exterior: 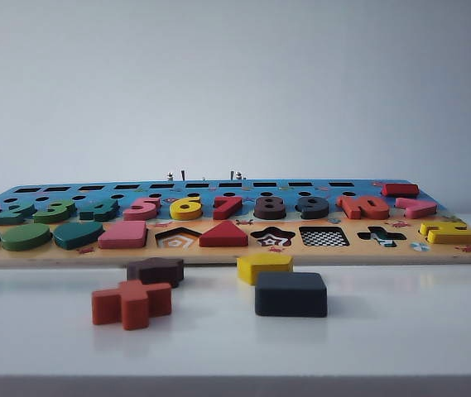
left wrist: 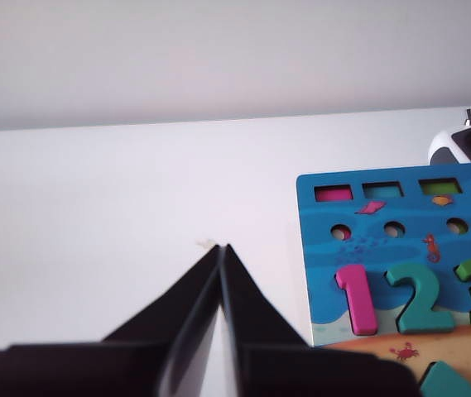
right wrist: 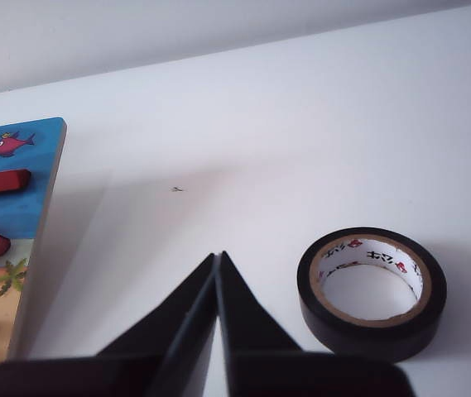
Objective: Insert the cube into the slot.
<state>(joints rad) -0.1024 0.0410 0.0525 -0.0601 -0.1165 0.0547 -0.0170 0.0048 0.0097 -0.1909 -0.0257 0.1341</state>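
Lying nearest on the white table (exterior: 401, 331) are four loose blocks: the dark cube (exterior: 290, 294) flat at the front, a yellow block (exterior: 264, 267) just behind it to its left, an orange cross (exterior: 132, 303) further left, and a brown block (exterior: 156, 270) behind the cross. All four sit apart from the board (exterior: 218, 252), in front of its near edge.

On the board, the slot (exterior: 324, 236) with its checkered floor is open in the front row, between a star cut-out (exterior: 273, 237) on its left and a cross cut-out (exterior: 382, 236) on its right. It lies almost straight behind the cube. A red triangle (exterior: 223, 235) and a pink square (exterior: 123, 235) fill places further left. Coloured numbers stand in the row behind.

Neither arm shows in the exterior view. In the left wrist view the left claw (left wrist: 221, 248) has its tips pressed together, holding nothing, over bare table just beside the board's corner by the pink 1 (left wrist: 355, 298). In the right wrist view the right claw (right wrist: 218, 257) is likewise closed and empty, between the board's edge and a roll of black tape (right wrist: 372, 294) lying on the table.
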